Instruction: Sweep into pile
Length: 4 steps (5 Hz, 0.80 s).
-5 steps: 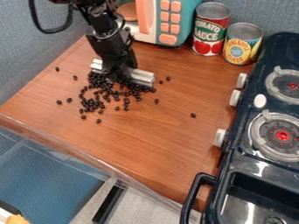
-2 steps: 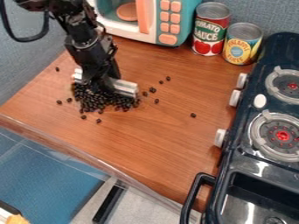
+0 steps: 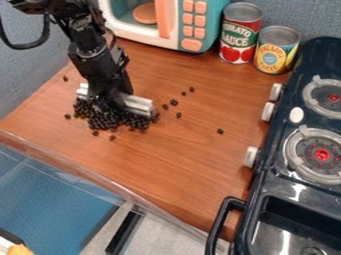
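Brown countertop [image 3: 173, 164]: jaws pinch a silvery bar [image 3: 139, 105] beside bunched dark beans [image 3: 110, 119]

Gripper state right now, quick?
Gripper: open or shut can't be told; a silver bar sits crosswise at its lower end, against the heaped black beans.
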Available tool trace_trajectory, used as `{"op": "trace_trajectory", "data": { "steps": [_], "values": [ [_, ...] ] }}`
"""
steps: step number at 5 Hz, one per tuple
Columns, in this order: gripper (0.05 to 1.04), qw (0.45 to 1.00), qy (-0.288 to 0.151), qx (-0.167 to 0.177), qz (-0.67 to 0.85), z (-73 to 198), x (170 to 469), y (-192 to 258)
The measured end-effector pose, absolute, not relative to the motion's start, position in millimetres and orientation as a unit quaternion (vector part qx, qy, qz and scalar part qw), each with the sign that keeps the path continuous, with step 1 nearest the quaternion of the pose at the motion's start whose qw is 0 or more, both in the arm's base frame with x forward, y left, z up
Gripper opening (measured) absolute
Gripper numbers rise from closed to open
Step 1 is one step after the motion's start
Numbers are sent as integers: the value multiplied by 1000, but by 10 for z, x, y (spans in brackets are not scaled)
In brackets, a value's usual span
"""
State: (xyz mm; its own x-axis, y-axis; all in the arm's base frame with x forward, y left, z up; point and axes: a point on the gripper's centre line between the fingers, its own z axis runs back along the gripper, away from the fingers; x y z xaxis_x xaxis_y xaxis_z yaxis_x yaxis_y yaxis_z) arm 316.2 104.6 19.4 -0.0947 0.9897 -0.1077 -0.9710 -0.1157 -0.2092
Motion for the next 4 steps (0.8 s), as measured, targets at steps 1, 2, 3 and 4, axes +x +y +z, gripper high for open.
{"op": "trace_trajectory", "data": {
  "steps": [1, 2, 3, 4],
  "values": [
    [346, 666, -37, -100, 738, 198, 3075, 1075],
    [346, 666, -32, -97, 739, 180, 2990, 1090],
    [346, 664, -29, -100, 740, 204, 2937, 1132],
    [346, 653, -18, -122, 747, 256, 2998, 1084]
  ]
}}
